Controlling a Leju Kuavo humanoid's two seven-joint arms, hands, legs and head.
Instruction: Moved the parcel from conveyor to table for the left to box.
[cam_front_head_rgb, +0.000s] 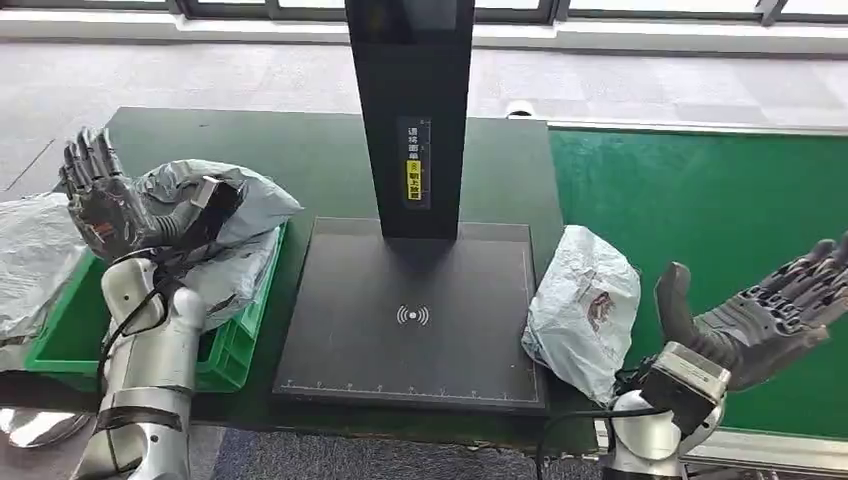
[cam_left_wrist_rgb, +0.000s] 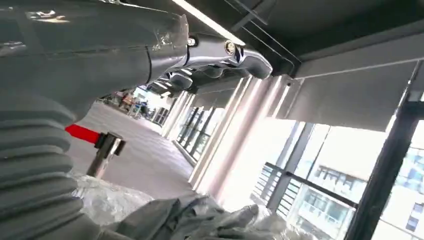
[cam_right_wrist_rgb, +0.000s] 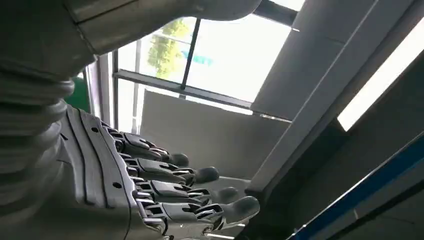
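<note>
A grey-white plastic parcel (cam_front_head_rgb: 583, 310) lies on the dark table, between the black scanner plate (cam_front_head_rgb: 410, 330) and the green conveyor (cam_front_head_rgb: 720, 210). To its right, my right hand (cam_front_head_rgb: 760, 310) hangs over the conveyor, palm up, with its fingers (cam_right_wrist_rgb: 175, 190) spread and holding nothing. My left hand (cam_front_head_rgb: 100, 200) is raised over the green crate (cam_front_head_rgb: 240, 340), its fingers (cam_left_wrist_rgb: 220, 55) stretched out and apart. A grey parcel (cam_front_head_rgb: 225, 200) lies on top of others in the crate, right beside the left thumb. Crumpled grey parcels (cam_left_wrist_rgb: 200, 220) show below the left hand.
A black post (cam_front_head_rgb: 412, 120) with a yellow label rises from the back of the scanner plate. Another grey bag (cam_front_head_rgb: 30, 260) lies at the far left beside the crate. A red-topped stanchion (cam_left_wrist_rgb: 95, 140) stands on the floor beyond.
</note>
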